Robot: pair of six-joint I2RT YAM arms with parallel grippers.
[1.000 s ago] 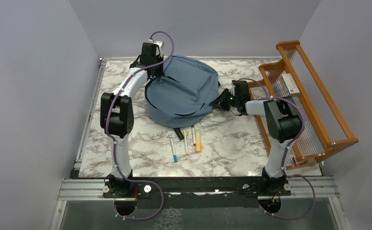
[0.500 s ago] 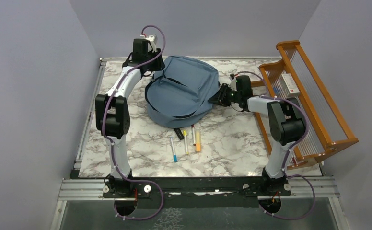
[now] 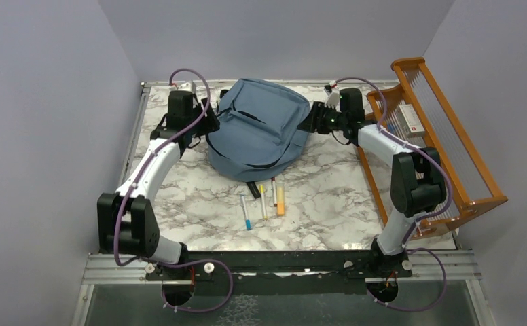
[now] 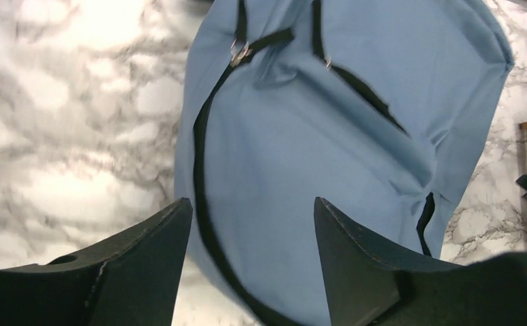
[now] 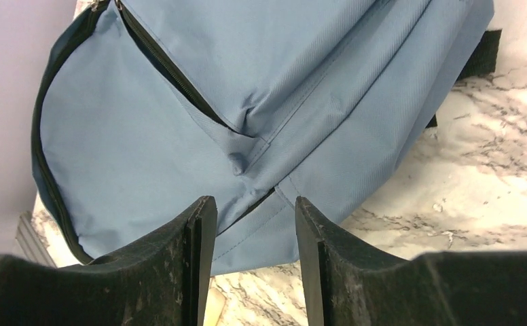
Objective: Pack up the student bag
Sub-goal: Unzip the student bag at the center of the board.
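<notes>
Surface (image 3: 329,197): white marble, student bag (image 3: 261,129) flopped near the back
Left pincer (image 3: 211,123): released, beside the bag's left edge
Right pincer (image 3: 308,126): released too, by its right edge

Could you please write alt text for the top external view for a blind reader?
A dusty-blue student bag lies on a marbled table, with the left claw at its left edge and the right claw at its right edge. Several pens lie nearer the arms' bases, and an orange wooden rack stands at the right.
</notes>
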